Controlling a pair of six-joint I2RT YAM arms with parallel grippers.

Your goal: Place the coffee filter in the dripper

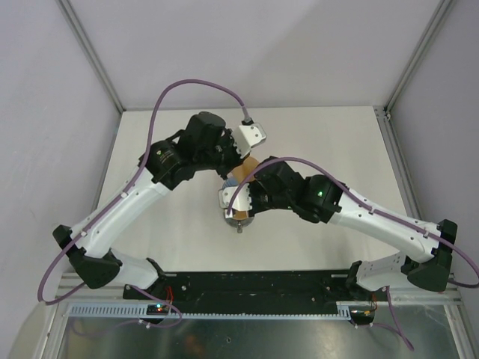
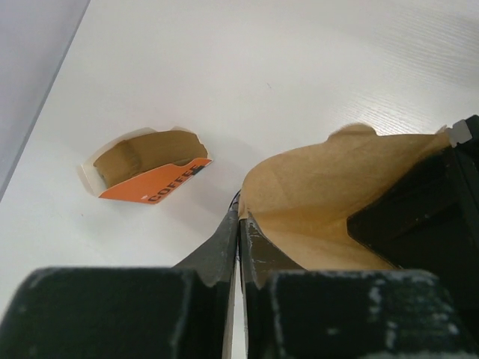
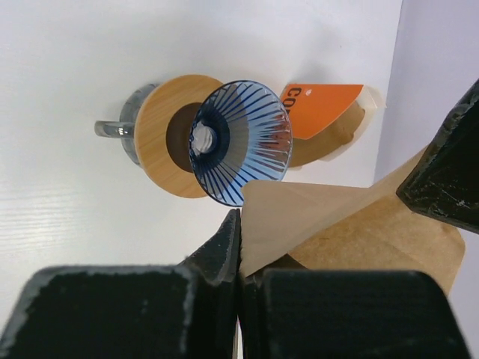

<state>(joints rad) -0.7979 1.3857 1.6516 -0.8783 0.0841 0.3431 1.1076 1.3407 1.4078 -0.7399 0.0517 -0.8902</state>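
The coffee filter point(image 2: 322, 187) is a pale tan paper cone held in the air between both grippers. My left gripper point(image 2: 239, 217) is shut on one edge of it. My right gripper point(image 3: 239, 224) is shut on another edge of the filter point(image 3: 352, 224). The dripper point(image 3: 239, 142), a blue ribbed cone on a flat wooden collar point(image 3: 161, 134) with a greyish clear base, stands on the table just beyond the right fingertips. From above, the filter point(image 1: 243, 173) shows between the two wrists and the dripper point(image 1: 238, 218) pokes out under the right gripper point(image 1: 251, 191).
An orange-brown filter packet point(image 2: 146, 173) with dark lettering lies open on the white table, beyond the dripper in the right wrist view point(image 3: 322, 108). The enclosure wall point(image 3: 441, 60) is close behind it. The right gripper's black body point(image 2: 426, 224) crowds the left wrist view.
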